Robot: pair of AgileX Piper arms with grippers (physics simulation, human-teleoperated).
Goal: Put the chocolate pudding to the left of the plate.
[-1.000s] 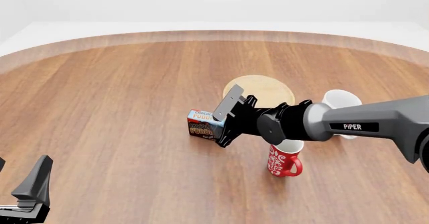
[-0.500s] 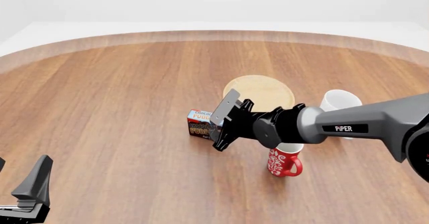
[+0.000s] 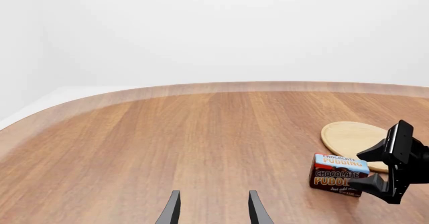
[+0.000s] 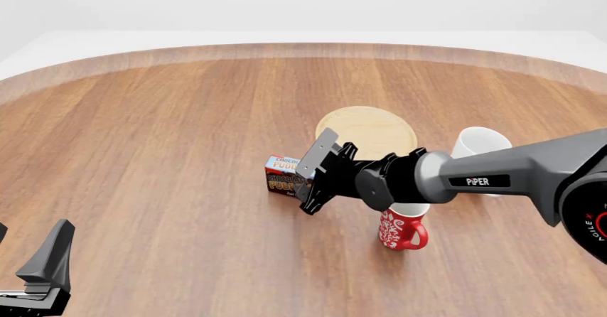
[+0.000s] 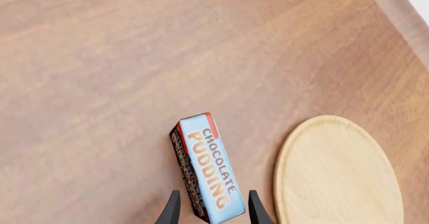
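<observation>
Just left of the plate (image 4: 372, 121), and a touch nearer the arms' side, spotting the chocolate pudding (image 4: 281, 174) standing on a long narrow edge on the worktop (image 4: 170, 153), blue label up, with a clear strip of wood between box and plate rim in the right wrist view.

Watching the right tool (image 4: 306, 180) hanging over the plate-side end of the box, spread wide, one finger on each side of it. Gripping nothing as far as can be judged: reading daylight beside both fingertips in the right wrist view, though not ruling out a light touch.

Parking well away from the plate, far off to its left and close to the arms' edge: the left tool (image 4: 43, 274), likewise spread apart and holding nothing.

Judging the step: box already lying on the wanted side of the plate, so lining up for a last nudge. Calling for a shift of the box further left next, away from the plate, moving it evenly to avoid tipping such a narrow-standing carton. If gripping for it, needing a squeeze across the two broad faces first.

Hard going on detail: right tool covering the box's plate-side end in the front view, clipping the lettering; arm hiding the rim of the red mug (image 4: 403, 230) and part of the white mug (image 4: 480, 143); left tool cropped at the picture's corner.
</observation>
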